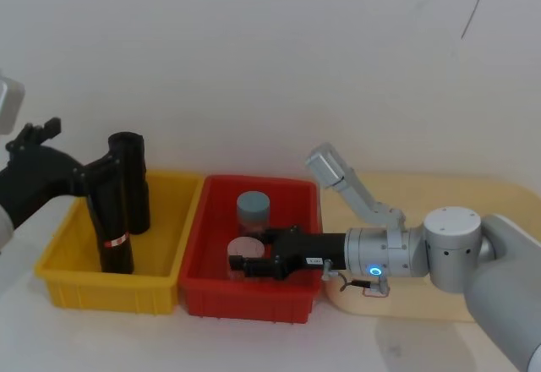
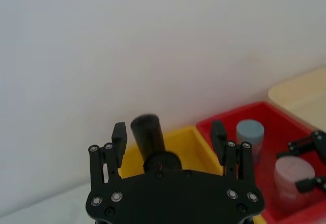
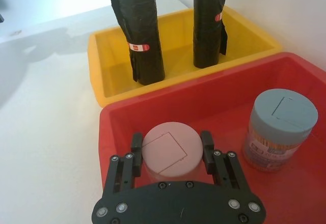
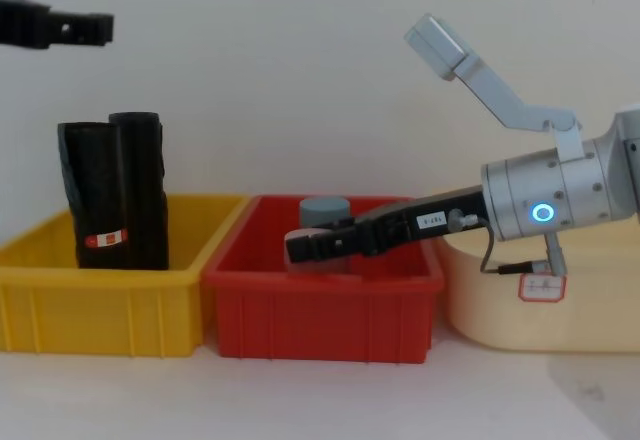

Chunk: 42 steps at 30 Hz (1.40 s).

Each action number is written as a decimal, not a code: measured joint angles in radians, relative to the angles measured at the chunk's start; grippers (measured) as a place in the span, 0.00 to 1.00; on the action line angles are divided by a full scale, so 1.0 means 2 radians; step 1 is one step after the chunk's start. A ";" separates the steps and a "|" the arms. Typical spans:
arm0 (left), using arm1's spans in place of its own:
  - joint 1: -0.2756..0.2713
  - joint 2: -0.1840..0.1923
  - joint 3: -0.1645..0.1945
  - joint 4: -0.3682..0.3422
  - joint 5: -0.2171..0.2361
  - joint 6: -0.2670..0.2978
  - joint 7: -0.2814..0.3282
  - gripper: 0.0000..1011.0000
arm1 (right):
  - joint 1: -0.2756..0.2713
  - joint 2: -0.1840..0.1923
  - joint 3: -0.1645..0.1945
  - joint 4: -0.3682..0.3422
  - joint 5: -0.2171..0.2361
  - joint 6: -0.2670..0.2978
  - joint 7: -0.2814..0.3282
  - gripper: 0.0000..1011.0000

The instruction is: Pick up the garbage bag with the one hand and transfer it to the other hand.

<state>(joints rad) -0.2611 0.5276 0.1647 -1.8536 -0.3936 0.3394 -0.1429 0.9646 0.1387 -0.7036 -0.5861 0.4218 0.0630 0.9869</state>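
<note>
- Two garbage bag rolls (image 3: 140,30) stand upright inside the yellow bin (image 3: 102,71).
- The left gripper (image 2: 168,130) hovers above the yellow bin, fingers apart.
- The right gripper (image 3: 170,140), in the red bin (image 3: 153,107) touching the yellow bin, clamps a pink-lidded jar (image 3: 168,155).

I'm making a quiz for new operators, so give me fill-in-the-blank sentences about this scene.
Two garbage bag rolls stand upright in the ___ bin. The right gripper is around the ___-lidded jar in the red bin. The left gripper, raised above the rolls, is ___.
Missing: yellow; pink; open.
</note>
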 joint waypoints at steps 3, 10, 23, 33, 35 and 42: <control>0.005 0.006 -0.006 0.000 -0.005 0.007 -0.007 0.99 | 0.000 0.000 0.000 0.000 0.000 0.000 0.000 0.64; 0.019 0.019 -0.014 0.012 -0.015 0.023 -0.029 0.99 | 0.000 0.000 0.000 0.000 0.000 0.000 0.000 0.64; 0.017 0.029 -0.006 0.061 -0.013 0.033 -0.058 0.99 | 0.000 0.000 0.000 0.000 0.000 0.000 0.000 0.64; -0.005 0.032 0.013 0.099 -0.005 0.037 -0.086 0.99 | 0.000 0.000 0.000 0.000 0.000 0.000 0.000 0.64; -0.013 0.032 0.019 0.108 -0.004 0.037 -0.094 0.99 | 0.000 0.000 0.000 0.000 0.000 0.000 0.000 0.64; -0.041 0.031 0.036 0.137 -0.001 0.034 -0.118 0.99 | 0.000 0.000 0.000 0.000 0.000 0.000 0.000 0.64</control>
<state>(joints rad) -0.3433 0.5903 0.2370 -1.5798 -0.3958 0.4069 -0.3782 0.9646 0.1387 -0.7036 -0.5861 0.4217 0.0630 0.9870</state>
